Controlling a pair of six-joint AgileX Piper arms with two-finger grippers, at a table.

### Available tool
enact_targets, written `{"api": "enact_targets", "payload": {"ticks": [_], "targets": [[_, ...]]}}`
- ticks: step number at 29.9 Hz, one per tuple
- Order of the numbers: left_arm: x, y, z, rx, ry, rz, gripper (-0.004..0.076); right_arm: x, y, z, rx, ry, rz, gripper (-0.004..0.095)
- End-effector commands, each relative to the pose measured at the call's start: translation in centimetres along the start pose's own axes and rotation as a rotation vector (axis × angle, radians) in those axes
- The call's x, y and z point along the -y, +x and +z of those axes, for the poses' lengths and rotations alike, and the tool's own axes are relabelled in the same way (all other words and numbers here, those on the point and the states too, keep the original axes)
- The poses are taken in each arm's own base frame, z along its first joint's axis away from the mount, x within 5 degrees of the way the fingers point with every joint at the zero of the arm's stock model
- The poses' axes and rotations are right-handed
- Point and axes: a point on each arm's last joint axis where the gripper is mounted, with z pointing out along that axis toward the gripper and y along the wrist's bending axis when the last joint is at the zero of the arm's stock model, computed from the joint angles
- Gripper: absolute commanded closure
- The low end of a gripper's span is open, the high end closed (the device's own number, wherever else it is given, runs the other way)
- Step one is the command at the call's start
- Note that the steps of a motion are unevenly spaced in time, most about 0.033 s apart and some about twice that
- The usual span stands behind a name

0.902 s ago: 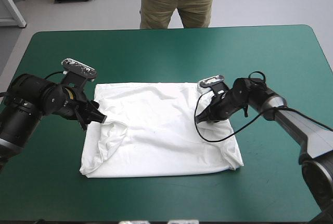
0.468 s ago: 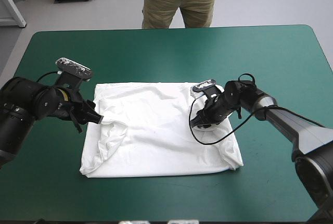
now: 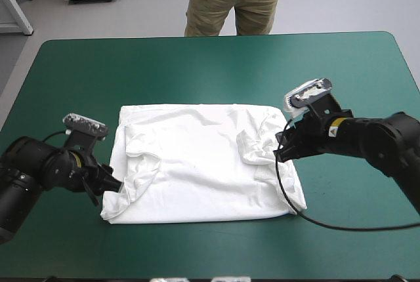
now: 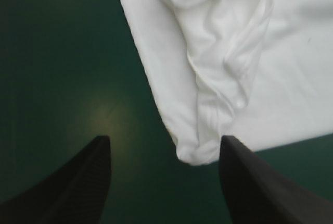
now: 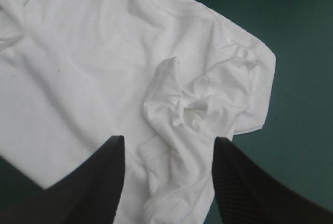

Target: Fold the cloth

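Mid-table on the teal-green cover (image 3: pixel 197 65) the T-shirt (image 3: pixel 197 164) lies flat. At its 8 o'clock corner my left gripper (image 3: pixel 117 185) stands released, empty; at 3 o'clock my right gripper (image 3: pixel 279 155), also released, faces a bunched sleeve (image 3: pixel 252 144).

Table (image 3: pixel 394 39): broad, with rounded corners, fills most of the high view, far edge near the top
Cover (image 3: pixel 210 65): teal-green, smooth and flat across the whole tabletop, no wrinkles visible
Glare (image 4: pixel 106 115): soft pale patch of reflected light on the cover, seen in the left wrist view
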Motion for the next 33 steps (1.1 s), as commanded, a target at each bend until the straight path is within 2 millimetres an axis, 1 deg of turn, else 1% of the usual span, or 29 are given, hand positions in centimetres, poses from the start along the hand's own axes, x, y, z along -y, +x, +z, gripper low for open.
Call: {"api": "enact_targets", "payload": {"ticks": [1,4,6,12,17,21,26,29,33], "targets": [[0.3,2.1,2.0,-0.052,-0.01,-0.072,0.0283,-0.6,0.2,-4.4,0.107,0.008,-0.001,0.0416],[0.7,3.1,4.2,-0.065,-0.01,-0.127,0.0283,-1.0,1.0,-5.7,0.096,0.002,0.009,0.0418],[0.9,3.6,5.2,-0.076,-0.005,-0.153,0.0283,-1.1,1.3,-6.2,0.09,-0.001,0.016,0.0418],[1.1,4.1,6.5,-0.084,-0.004,-0.206,0.0283,-1.1,1.4,-6.5,0.09,-0.002,0.013,0.0418],[0.6,4.6,8.7,-0.169,-0.021,-0.251,0.0283,-1.2,1.4,-6.5,0.09,-0.005,0.015,0.042],[0.6,4.0,10.5,-0.182,0.042,-0.281,0.0283,-1.2,1.4,-6.5,0.091,-0.009,0.012,0.042],[1.4,3.5,12.7,-0.263,0.118,-0.272,0.0283,-1.2,1.4,-6.5,0.09,-0.011,0.013,0.0422],[1.5,3.6,13.5,-0.321,0.116,-0.248,0.0283,-1.2,1.5,-6.4,0.081,-0.015,0.018,0.0422],[1.5,3.7,13.5,-0.336,0.115,-0.245,0.03,-1.3,1.6,-6.4,0.069,-0.017,0.018,0.0422]]}}
